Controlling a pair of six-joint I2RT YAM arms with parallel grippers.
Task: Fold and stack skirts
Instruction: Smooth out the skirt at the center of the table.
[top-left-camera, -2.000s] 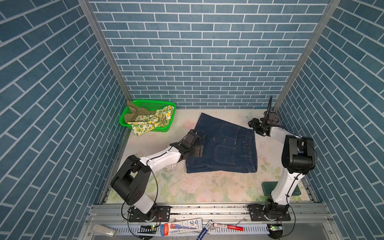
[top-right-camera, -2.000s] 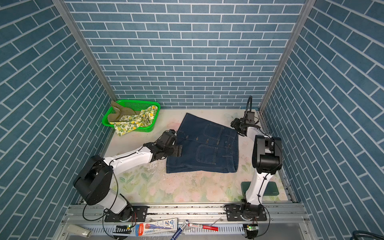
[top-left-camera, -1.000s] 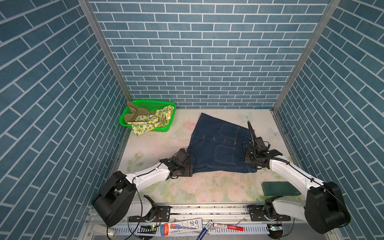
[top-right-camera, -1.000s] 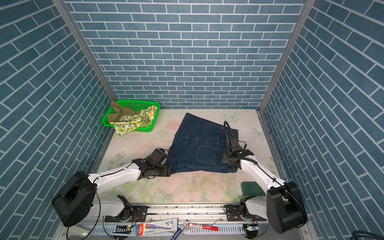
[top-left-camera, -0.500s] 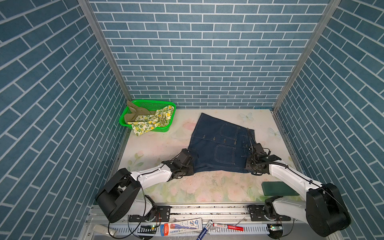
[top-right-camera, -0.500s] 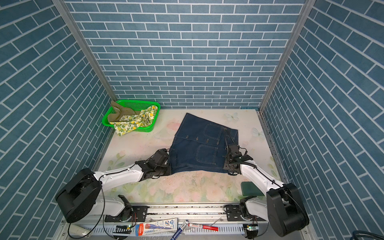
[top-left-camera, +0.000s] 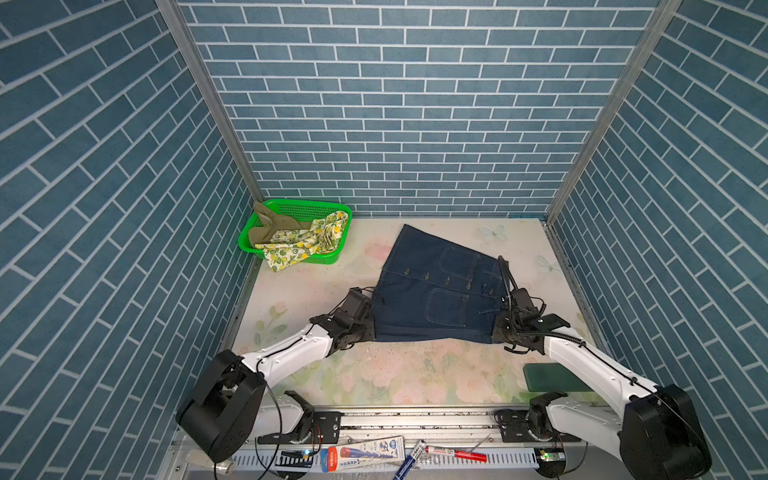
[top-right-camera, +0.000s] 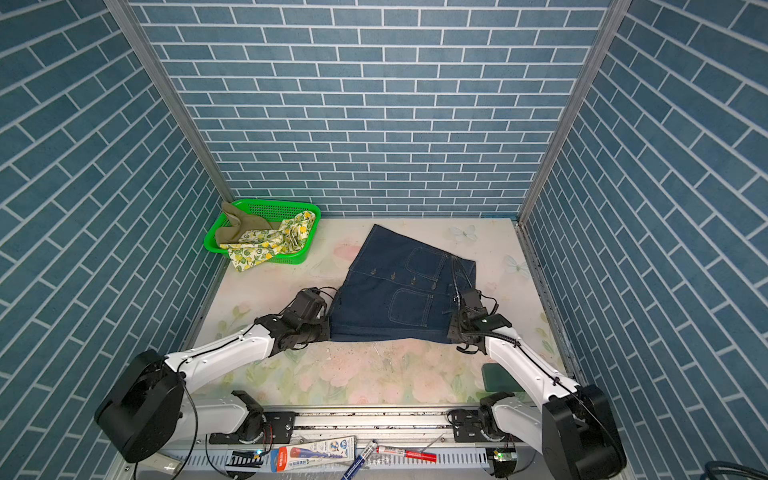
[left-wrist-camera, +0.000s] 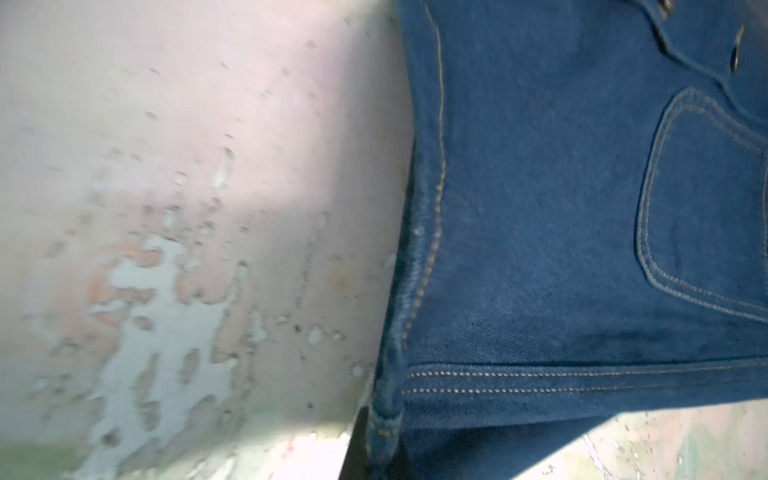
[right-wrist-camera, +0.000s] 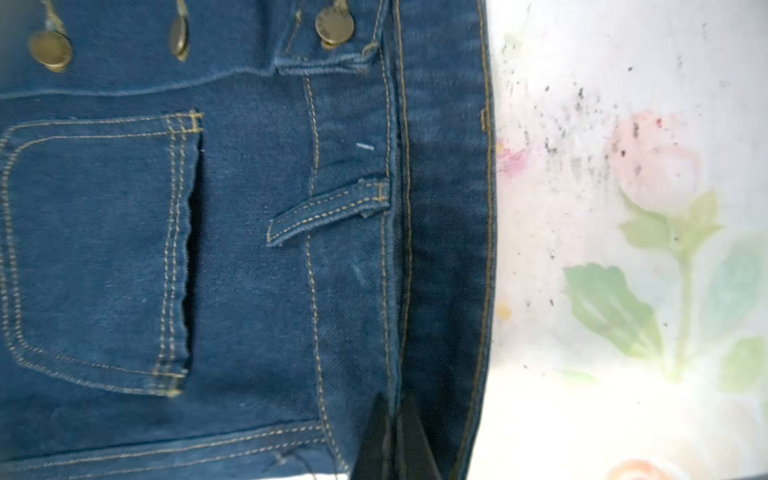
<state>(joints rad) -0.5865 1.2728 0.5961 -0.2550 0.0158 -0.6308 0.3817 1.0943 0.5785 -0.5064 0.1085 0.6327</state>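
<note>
Denim skirt (top-left-camera: 432, 299) – your left gripper (top-left-camera: 370, 332) and right gripper (top-left-camera: 495, 333) clench its near-edge corners; table (top-left-camera: 399, 374) lies open before that edge.

Floral-print surface (top-left-camera: 374, 374), print worn and flaked near its front. Green mesh basket (top-left-camera: 299, 203) at the surface's far left corner. Dark green flat pad (top-left-camera: 544, 376) at the surface's front right corner. Blue brick-pattern walls (top-left-camera: 395, 104) enclose the surface on three sides. Metal rail (top-left-camera: 415, 420) runs along the surface's front edge; just in front of it lie a printed tube box (top-left-camera: 365, 451), a blue pen (top-left-camera: 409, 457) and a red marker (top-left-camera: 455, 452).
</note>
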